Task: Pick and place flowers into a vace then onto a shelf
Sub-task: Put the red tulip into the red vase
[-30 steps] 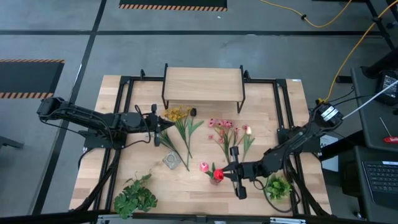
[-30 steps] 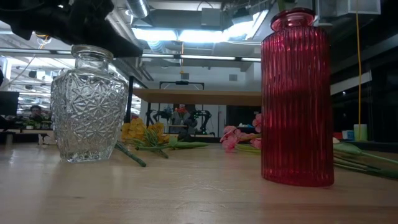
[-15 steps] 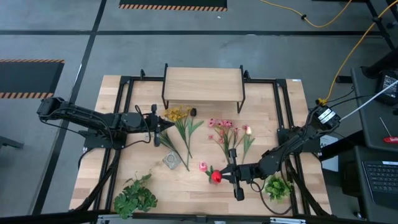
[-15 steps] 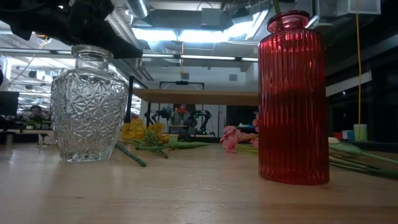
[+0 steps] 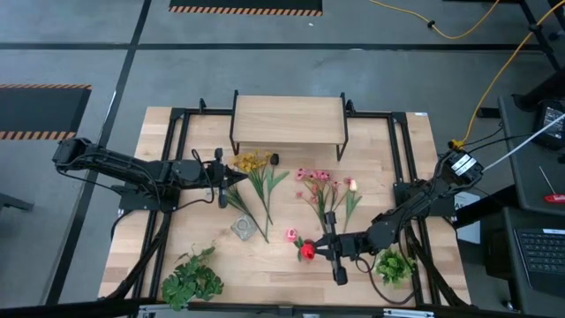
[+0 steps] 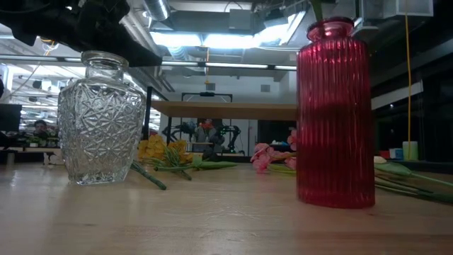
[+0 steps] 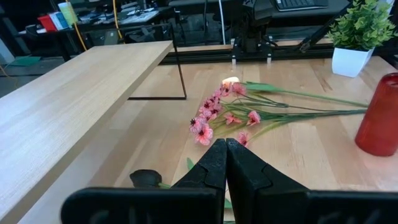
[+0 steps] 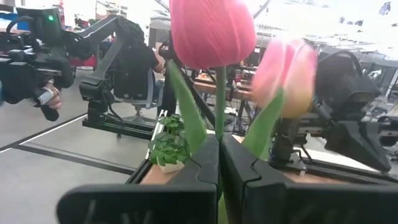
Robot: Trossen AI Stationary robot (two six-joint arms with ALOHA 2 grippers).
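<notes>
The table [image 5: 291, 252] carries the shelf [image 5: 288, 120] at its far edge, ahead of both arms. Only the high view shows the whole layout. The left gripper [image 5: 237, 177] hangs closed and empty over the table. Just past its tip lies the yellow bunch [image 5: 253, 162], stems running back toward the near edge. The left wrist view shows what the overhead flattens: the pink bunch [image 7: 214, 115] lies ahead of those closed fingers, long stems pointing away toward the red vase [image 7: 379, 116] and a white-potted plant [image 7: 356, 34].

The right gripper [image 5: 320, 248] sits near the front edge, at the red vase [image 5: 308, 251]. Its fingers are pinched on a tulip [image 8: 212, 31], as only the right wrist view reveals: the stem rises straight up from between the fingers, with the pink bloom on top. A second, paler tulip [image 8: 285, 70] stands beside it, blurred.

The low view shows the red vase [image 6: 334, 113] upright with a green stem entering its mouth from above. The glass vase [image 6: 102, 118] stands well apart; through the glass it looks empty. Flowers lie flat on the table behind both vases.

A leafy plant [image 5: 192, 278] sits at the near-left corner.
</notes>
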